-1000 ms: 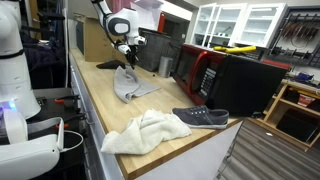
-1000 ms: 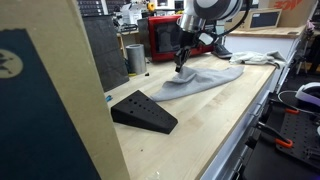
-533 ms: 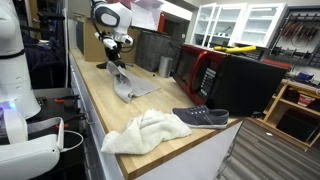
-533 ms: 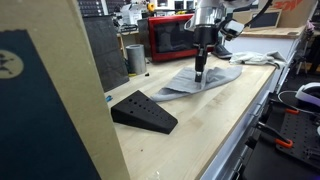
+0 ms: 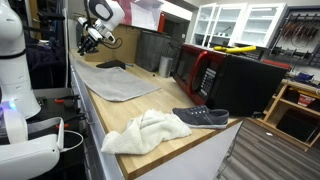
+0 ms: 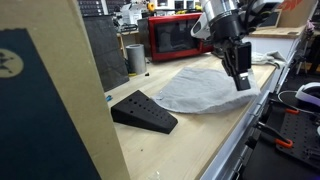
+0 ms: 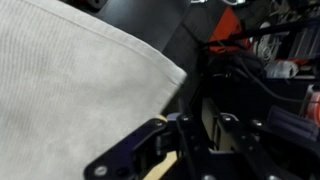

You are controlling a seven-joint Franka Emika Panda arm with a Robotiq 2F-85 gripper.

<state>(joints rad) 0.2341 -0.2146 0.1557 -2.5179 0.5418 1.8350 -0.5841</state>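
A grey cloth lies spread flat on the wooden counter, reaching toward its long edge. My gripper hangs above that edge of the counter, just past the cloth's border. In the wrist view the cloth fills the left side. My gripper is off its corner, with the jaws a little apart and no fabric between them.
A black wedge sits on the counter beside the cloth. A white towel and a dark shoe lie farther along. A red microwave and a metal cup stand at the back.
The gripper dragged the bunched cloth across the counter toward its edge, so it now lies spread flat. The jaws have let the cloth go and lifted off it.
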